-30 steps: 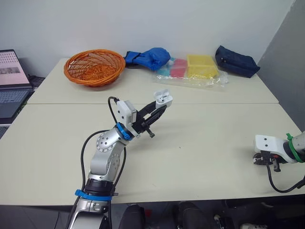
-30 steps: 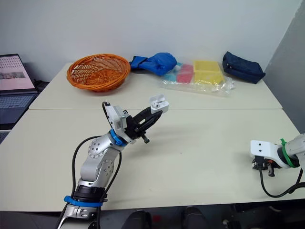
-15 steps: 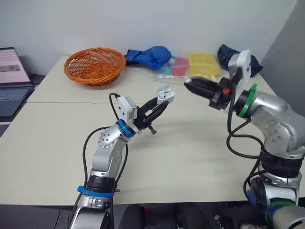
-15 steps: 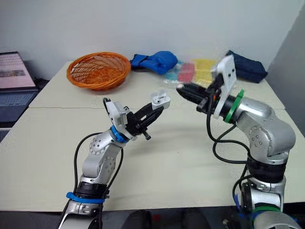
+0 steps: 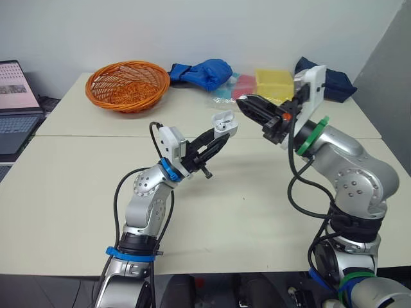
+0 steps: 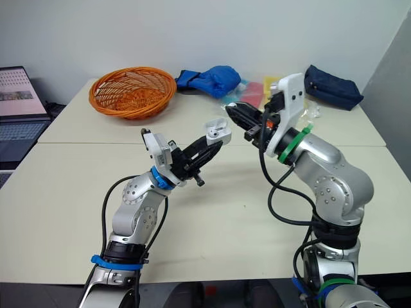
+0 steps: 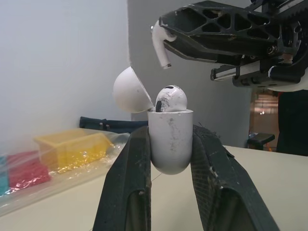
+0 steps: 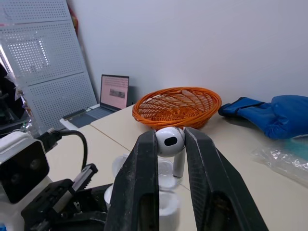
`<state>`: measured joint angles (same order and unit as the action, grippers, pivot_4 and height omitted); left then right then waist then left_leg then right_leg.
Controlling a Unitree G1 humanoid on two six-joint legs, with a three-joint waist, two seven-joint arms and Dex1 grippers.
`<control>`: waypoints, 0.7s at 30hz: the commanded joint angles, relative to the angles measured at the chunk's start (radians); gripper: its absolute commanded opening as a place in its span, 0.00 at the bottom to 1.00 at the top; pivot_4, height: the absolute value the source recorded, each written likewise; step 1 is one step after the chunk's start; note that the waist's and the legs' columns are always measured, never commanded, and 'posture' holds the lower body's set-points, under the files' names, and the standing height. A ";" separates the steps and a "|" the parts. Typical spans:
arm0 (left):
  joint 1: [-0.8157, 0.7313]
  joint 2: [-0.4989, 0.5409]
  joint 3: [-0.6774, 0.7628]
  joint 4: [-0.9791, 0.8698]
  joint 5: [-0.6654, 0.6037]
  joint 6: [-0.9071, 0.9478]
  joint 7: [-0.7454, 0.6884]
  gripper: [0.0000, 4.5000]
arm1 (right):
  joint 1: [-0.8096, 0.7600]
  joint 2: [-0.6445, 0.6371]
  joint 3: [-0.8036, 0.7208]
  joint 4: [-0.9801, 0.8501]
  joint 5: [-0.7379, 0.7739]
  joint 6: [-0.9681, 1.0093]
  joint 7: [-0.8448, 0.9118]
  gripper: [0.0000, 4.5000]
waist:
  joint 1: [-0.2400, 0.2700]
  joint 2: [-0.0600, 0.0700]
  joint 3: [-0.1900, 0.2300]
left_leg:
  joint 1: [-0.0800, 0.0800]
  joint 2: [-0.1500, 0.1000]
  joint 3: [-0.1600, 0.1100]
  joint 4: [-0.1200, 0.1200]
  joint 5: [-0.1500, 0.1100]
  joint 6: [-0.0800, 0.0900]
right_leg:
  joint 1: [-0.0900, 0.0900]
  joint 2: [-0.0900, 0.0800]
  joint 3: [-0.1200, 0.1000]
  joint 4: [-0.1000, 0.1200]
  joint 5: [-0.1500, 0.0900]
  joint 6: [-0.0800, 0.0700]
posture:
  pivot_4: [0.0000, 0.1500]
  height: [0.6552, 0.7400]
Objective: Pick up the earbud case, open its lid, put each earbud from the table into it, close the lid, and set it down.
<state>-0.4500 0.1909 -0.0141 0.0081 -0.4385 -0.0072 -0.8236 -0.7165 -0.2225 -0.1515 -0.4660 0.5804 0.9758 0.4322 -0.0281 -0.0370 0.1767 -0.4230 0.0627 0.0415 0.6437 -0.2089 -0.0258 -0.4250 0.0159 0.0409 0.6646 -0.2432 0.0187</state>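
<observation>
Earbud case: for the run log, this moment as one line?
left gripper: shut on open earbud case | seated earbud: one | right gripper: shut on second earbud, near case

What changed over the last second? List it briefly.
The right hand swung up from the right edge of the table to just beside the earbud case, and is shut on an earbud. The left hand still holds the open case aloft, with the other earbud seated in it. The basket stayed put.
</observation>
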 commanded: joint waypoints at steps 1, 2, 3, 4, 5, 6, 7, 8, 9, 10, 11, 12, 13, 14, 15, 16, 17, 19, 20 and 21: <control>-0.018 -0.005 -0.001 -0.029 -0.020 -0.003 -0.007 0.17 | 0.011 -0.011 0.003 -0.010 0.019 -0.045 -0.003 0.09 | 0.000 0.000 0.000 | 0.000 0.000 0.000 0.000 0.000 0.000 | 0.000 0.000 0.000 0.000 0.000 0.000 | 1.00 1.00; -0.017 -0.005 -0.001 -0.030 -0.020 -0.003 -0.006 0.17 | 0.018 -0.012 0.010 -0.007 0.017 -0.054 0.000 0.09 | 0.000 0.000 0.000 | 0.000 0.000 0.000 0.000 0.000 0.000 | 0.000 0.000 0.000 0.000 0.000 0.000 | 1.00 1.00; -0.017 -0.005 -0.001 -0.031 -0.020 -0.003 -0.006 0.17 | 0.023 -0.014 0.017 -0.006 0.017 -0.060 0.001 0.09 | 0.000 0.000 0.000 | 0.000 0.000 0.000 0.000 0.000 0.000 | 0.000 0.000 0.000 0.000 0.000 0.000 | 1.00 1.00; -0.016 -0.004 -0.001 -0.031 -0.021 -0.003 -0.006 0.17 | 0.030 -0.011 0.024 -0.007 0.017 -0.066 0.000 0.09 | 0.000 0.000 0.000 | 0.000 0.000 0.000 0.000 0.000 0.000 | 0.000 0.000 0.000 -0.001 0.000 0.000 | 1.00 1.00; -0.017 -0.004 -0.001 -0.030 -0.021 -0.004 -0.006 0.17 | 0.035 -0.009 0.030 -0.007 0.017 -0.071 -0.001 0.09 | 0.000 0.000 0.000 | 0.000 0.000 0.000 0.000 0.000 0.000 | 0.000 0.000 0.000 -0.001 0.000 0.000 | 1.00 1.00; -0.017 -0.003 0.001 -0.030 -0.023 -0.004 -0.007 0.17 | 0.043 -0.009 0.040 -0.012 0.016 -0.072 -0.002 0.09 | 0.000 0.000 0.000 | 0.000 0.000 0.000 0.000 0.000 0.000 | 0.000 0.000 0.000 -0.001 0.000 0.000 | 1.00 1.00; -0.017 -0.002 0.002 -0.030 -0.024 -0.004 -0.007 0.17 | 0.049 -0.009 0.048 -0.015 0.016 -0.074 -0.003 0.09 | -0.001 0.000 0.000 | 0.000 0.000 0.000 0.000 0.000 0.000 | 0.000 0.000 0.000 -0.001 0.000 0.000 | 1.00 1.00; -0.015 0.000 0.003 -0.032 -0.026 -0.004 -0.008 0.17 | 0.052 -0.006 0.052 -0.019 0.019 -0.073 -0.006 0.09 | -0.001 0.000 0.000 | 0.000 0.000 0.000 0.000 0.000 0.000 | 0.000 0.000 0.000 -0.001 0.000 0.000 | 1.00 1.00; -0.014 0.001 0.003 -0.032 -0.026 -0.005 -0.009 0.17 | 0.054 -0.005 0.055 -0.021 0.022 -0.074 -0.009 0.09 | -0.001 0.000 0.000 | 0.000 0.000 0.000 0.000 0.000 0.000 | 0.000 0.000 0.000 -0.001 0.000 0.000 | 1.00 1.00; -0.013 0.003 0.003 -0.033 -0.026 -0.006 -0.010 0.17 | 0.055 -0.004 0.060 -0.021 0.025 -0.072 -0.011 0.09 | -0.001 0.000 0.000 | 0.000 0.000 0.000 0.000 0.000 0.000 | 0.000 0.000 0.000 -0.001 0.000 0.000 | 1.00 1.00; -0.012 0.003 0.003 -0.033 -0.026 -0.006 -0.012 0.17 | 0.057 -0.004 0.064 -0.022 0.027 -0.071 -0.013 0.09 | -0.001 0.000 0.000 | 0.000 0.000 -0.001 0.000 0.000 0.000 | 0.000 0.000 0.000 -0.001 0.000 0.000 | 1.00 1.00; -0.012 0.003 0.003 -0.033 -0.026 -0.007 -0.012 0.17 | 0.058 -0.003 0.068 -0.023 0.027 -0.070 -0.017 0.09 | -0.001 0.000 0.000 | 0.000 0.000 -0.001 0.000 0.000 0.000 | 0.000 0.000 0.000 -0.001 0.000 0.000 | 1.00 1.00; -0.013 0.003 0.003 -0.033 -0.025 -0.008 -0.011 0.17 | 0.059 -0.003 0.070 -0.022 0.027 -0.070 -0.019 0.09 | -0.001 0.000 0.000 | 0.000 0.000 0.000 0.000 0.000 0.000 | 0.000 0.000 0.000 -0.001 0.000 0.000 | 1.00 1.00; -0.014 0.002 0.003 -0.032 -0.025 -0.008 -0.012 0.17 | 0.060 -0.003 0.072 -0.024 0.028 -0.069 -0.022 0.09 | -0.001 0.000 0.000 | 0.000 0.000 0.000 0.000 0.000 0.000 | 0.000 0.000 0.000 -0.001 0.000 0.000 | 1.00 1.00; -0.014 0.001 0.004 -0.032 -0.024 -0.009 -0.012 0.17 | 0.061 -0.003 0.074 -0.025 0.030 -0.069 -0.024 0.09 | -0.001 0.000 0.000 | 0.000 0.000 0.000 0.000 0.000 0.000 | 0.000 0.000 0.000 -0.001 0.000 0.000 | 1.00 1.00; -0.015 0.001 0.004 -0.031 -0.024 -0.010 -0.014 0.17 | 0.060 -0.007 0.075 -0.024 0.030 -0.068 -0.025 0.09 | -0.001 0.000 0.000 | 0.000 0.000 0.000 0.000 0.000 0.000 | 0.000 0.000 0.000 -0.001 0.000 0.000 | 1.00 1.00; -0.015 0.001 0.004 -0.031 -0.024 -0.011 -0.015 0.17 | 0.060 -0.009 0.077 -0.024 0.030 -0.068 -0.026 0.09 | -0.001 0.000 0.000 | 0.000 0.000 0.000 0.000 0.000 0.000 | 0.000 0.000 0.000 -0.001 0.000 0.000 | 1.00 1.00; -0.015 0.000 0.004 -0.032 -0.024 -0.012 -0.017 0.17 | 0.060 -0.018 0.082 -0.021 0.027 -0.067 -0.029 0.09 | -0.001 0.000 0.000 | 0.000 0.000 0.000 0.000 0.000 0.000 | 0.000 0.000 0.000 -0.001 0.000 0.000 | 1.00 1.00; -0.015 0.000 0.004 -0.032 -0.025 -0.012 -0.017 0.17 | 0.061 -0.021 0.084 -0.021 0.027 -0.069 -0.029 0.09 | -0.001 0.000 0.000 | 0.000 0.000 0.000 0.000 0.000 0.000 | 0.000 0.000 0.000 -0.001 0.000 0.000 | 1.00 1.00; -0.014 -0.001 0.004 -0.032 -0.025 -0.011 -0.018 0.17 | 0.062 -0.022 0.084 -0.021 0.027 -0.070 -0.029 0.09 | -0.001 0.000 0.000 | 0.000 0.000 0.000 0.000 0.000 0.000 | 0.000 0.000 0.000 -0.001 0.000 0.000 | 1.00 1.00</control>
<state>-0.4494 0.1937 -0.0126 0.0077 -0.4497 -0.0062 -0.8400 -0.6484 -0.2379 -0.0702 -0.4527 0.5938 0.9234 0.4069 -0.0290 -0.0370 0.1767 -0.4233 0.0627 0.0412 0.6435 -0.2089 -0.0258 -0.4248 0.0159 0.0408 0.6635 -0.2432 0.0188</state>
